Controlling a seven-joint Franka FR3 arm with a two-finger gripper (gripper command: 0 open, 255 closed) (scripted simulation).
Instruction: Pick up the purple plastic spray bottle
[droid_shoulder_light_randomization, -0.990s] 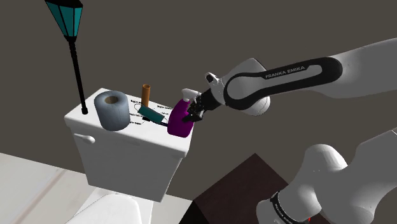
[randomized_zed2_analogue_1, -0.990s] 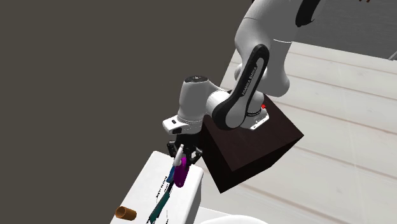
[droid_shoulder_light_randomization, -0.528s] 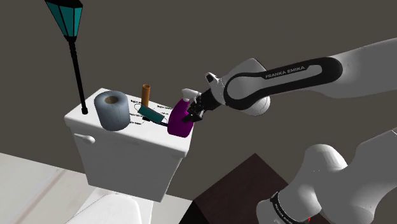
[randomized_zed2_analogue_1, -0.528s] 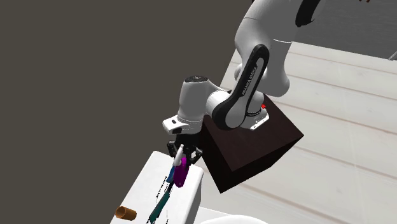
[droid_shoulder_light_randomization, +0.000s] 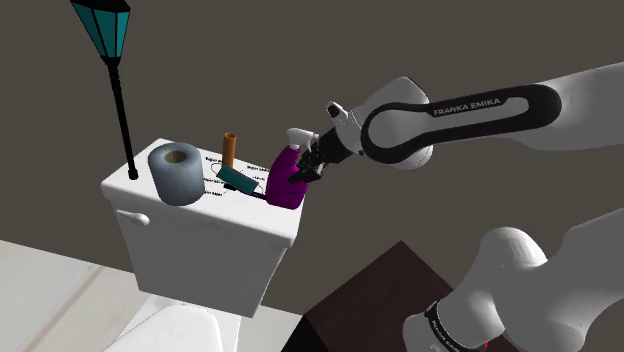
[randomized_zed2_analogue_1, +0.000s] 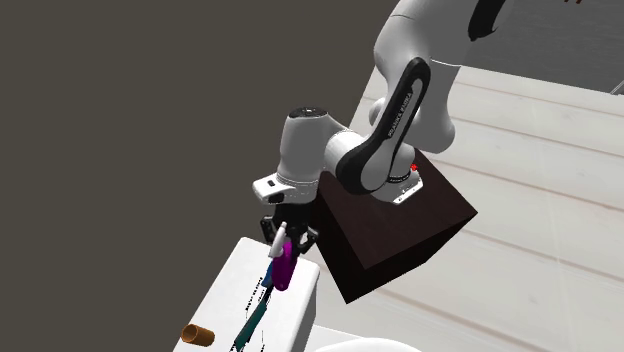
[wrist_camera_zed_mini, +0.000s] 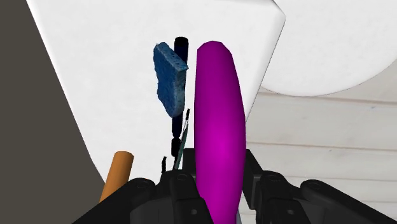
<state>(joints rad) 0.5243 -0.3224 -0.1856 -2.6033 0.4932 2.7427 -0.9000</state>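
Note:
The purple spray bottle (droid_shoulder_light_randomization: 284, 182) with a white nozzle hangs tilted just above the right end of the white toilet tank lid (droid_shoulder_light_randomization: 140, 188) in the shoulder view. My black gripper (droid_shoulder_light_randomization: 309, 166) is shut on its upper part. From the second exterior view, the gripper (randomized_zed2_analogue_1: 287, 240) points straight down with the bottle (randomized_zed2_analogue_1: 285, 266) below it, over the far end of the lid (randomized_zed2_analogue_1: 232, 298). In the wrist view the purple bottle (wrist_camera_zed_mini: 219, 127) runs out from between the fingers of the gripper (wrist_camera_zed_mini: 222, 194), which clasp it on both sides.
On the lid lie a grey paper roll (droid_shoulder_light_randomization: 177, 173), an upright orange tube (droid_shoulder_light_randomization: 229, 150), a blue sponge, a dark stick and a teal object. A black lamp post with a teal lantern (droid_shoulder_light_randomization: 103, 30) rises at the far left. The dark stand (randomized_zed2_analogue_1: 392, 232) sits in the right foreground.
The gripper has risen a little and shifted toward the shoulder view's right, carrying the purple bottle up off the lid and tilting it. The other things have not moved.

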